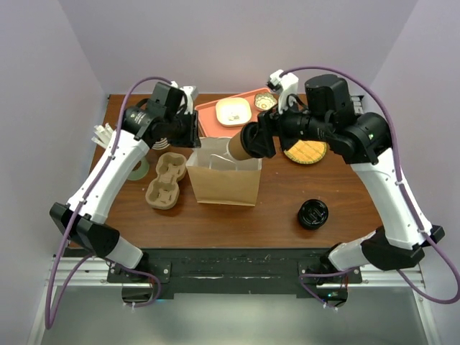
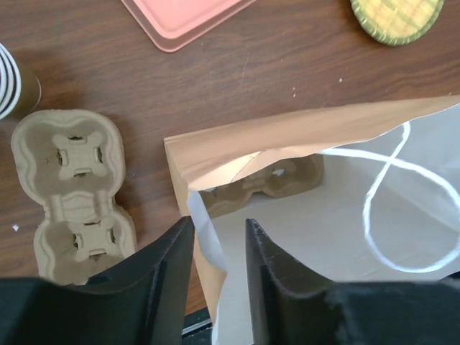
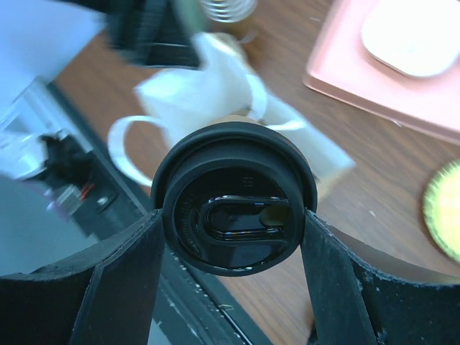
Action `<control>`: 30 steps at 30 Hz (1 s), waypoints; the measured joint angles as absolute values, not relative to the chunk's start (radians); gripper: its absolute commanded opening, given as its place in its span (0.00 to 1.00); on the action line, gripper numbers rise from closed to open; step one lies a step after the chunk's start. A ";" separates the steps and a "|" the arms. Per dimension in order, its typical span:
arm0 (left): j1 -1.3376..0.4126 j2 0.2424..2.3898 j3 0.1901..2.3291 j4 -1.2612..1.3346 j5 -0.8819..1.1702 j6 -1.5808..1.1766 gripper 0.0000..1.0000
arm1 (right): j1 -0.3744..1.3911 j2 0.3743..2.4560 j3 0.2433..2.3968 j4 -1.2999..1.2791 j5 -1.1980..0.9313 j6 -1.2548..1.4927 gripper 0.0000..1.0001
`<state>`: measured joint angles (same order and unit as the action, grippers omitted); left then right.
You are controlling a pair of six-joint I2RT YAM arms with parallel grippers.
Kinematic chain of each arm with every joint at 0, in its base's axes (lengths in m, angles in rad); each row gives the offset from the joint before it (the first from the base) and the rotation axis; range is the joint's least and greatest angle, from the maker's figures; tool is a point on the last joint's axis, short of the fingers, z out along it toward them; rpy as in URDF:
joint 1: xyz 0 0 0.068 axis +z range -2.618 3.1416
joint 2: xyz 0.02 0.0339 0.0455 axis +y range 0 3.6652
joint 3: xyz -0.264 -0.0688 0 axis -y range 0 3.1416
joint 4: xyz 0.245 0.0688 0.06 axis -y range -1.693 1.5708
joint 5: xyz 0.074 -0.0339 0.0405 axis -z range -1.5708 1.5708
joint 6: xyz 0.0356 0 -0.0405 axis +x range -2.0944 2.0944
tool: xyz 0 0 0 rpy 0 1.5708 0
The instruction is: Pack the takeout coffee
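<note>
The takeout coffee (image 1: 243,143), a brown cup with a round black lid (image 3: 233,208), is held tilted over the open top of the brown paper bag (image 1: 224,181). My right gripper (image 1: 256,139) is shut on it; in the right wrist view the fingers (image 3: 122,273) press both sides of the lid. My left gripper (image 1: 195,132) is at the bag's left top edge. In the left wrist view the left gripper (image 2: 219,224) is slightly open and straddles the bag's wall (image 2: 205,237). A cardboard carrier (image 2: 266,180) lies inside the bag.
A second cardboard cup carrier (image 1: 164,180) lies left of the bag. A squat black round piece (image 1: 313,213) sits front right. A pink tray (image 1: 215,115) with a white dish and a yellow-green disc (image 1: 305,152) lie behind. Striped cups (image 1: 159,141) stand at far left.
</note>
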<state>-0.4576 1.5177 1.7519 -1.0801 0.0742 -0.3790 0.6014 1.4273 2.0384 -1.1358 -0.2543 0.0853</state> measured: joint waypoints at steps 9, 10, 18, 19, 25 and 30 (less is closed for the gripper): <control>-0.457 1.488 1.630 -1.000 0.162 -0.386 0.00 | 0.756 1.440 2.080 -1.112 -0.258 0.050 0.50; -0.457 1.477 1.618 -0.988 0.174 -0.387 0.00 | 0.767 1.446 2.084 -1.105 -0.258 0.044 0.50; -0.458 1.398 1.533 -0.925 0.239 -0.426 0.00 | 0.861 1.553 2.132 -1.054 -0.191 -0.020 0.48; -0.458 1.393 1.528 -0.920 0.243 -0.428 0.00 | 0.872 1.562 2.132 -1.054 -0.181 -0.023 0.48; -0.458 1.378 1.511 -0.895 0.257 -0.455 0.00 | 0.933 1.613 2.132 -1.106 -0.050 -0.071 0.47; -0.458 1.378 1.507 -0.885 0.259 -0.463 0.00 | 0.994 1.605 2.131 -1.175 0.093 -0.092 0.45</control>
